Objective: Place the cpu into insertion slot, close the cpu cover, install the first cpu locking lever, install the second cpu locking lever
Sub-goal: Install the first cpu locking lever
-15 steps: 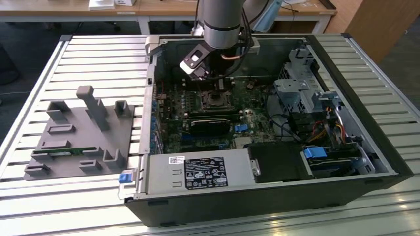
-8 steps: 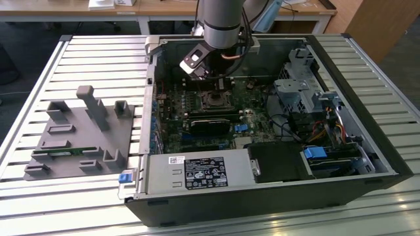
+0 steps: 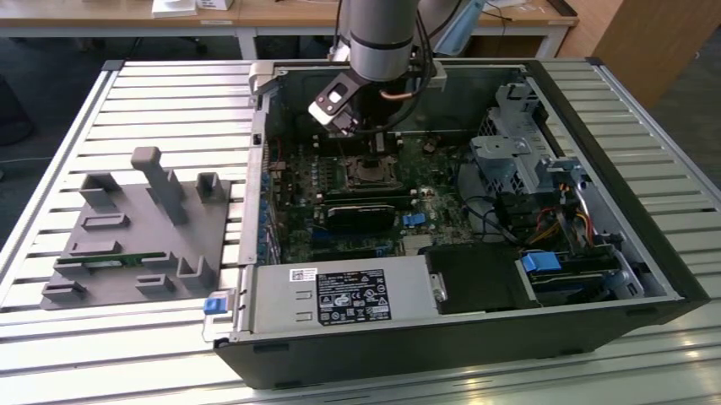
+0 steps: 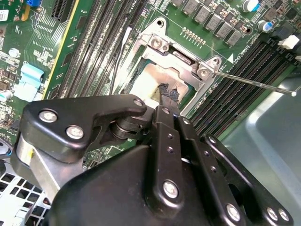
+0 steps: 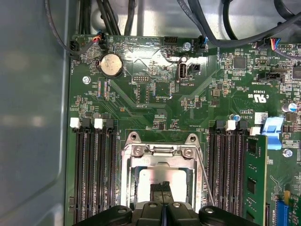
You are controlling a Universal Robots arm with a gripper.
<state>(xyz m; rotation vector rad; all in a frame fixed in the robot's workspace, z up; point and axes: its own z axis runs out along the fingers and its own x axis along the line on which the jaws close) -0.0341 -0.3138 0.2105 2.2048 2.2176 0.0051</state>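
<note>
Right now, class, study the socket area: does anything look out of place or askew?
One thing: a thin lever sticks out sideways from the cover, across the memory slots, rather than lying alongside it, so it looks unlatched. The cpu looks seated level.

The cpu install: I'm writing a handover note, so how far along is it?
Done: the cpu looks seated, with the cpu cover lowered over it and framing its face. In hand: the gripper, fingertips together and holding nothing, hangs over the chip. Left: a locking lever sticks out sideways from the cover's corner, unlatched, so the lever steps look undone.
</note>
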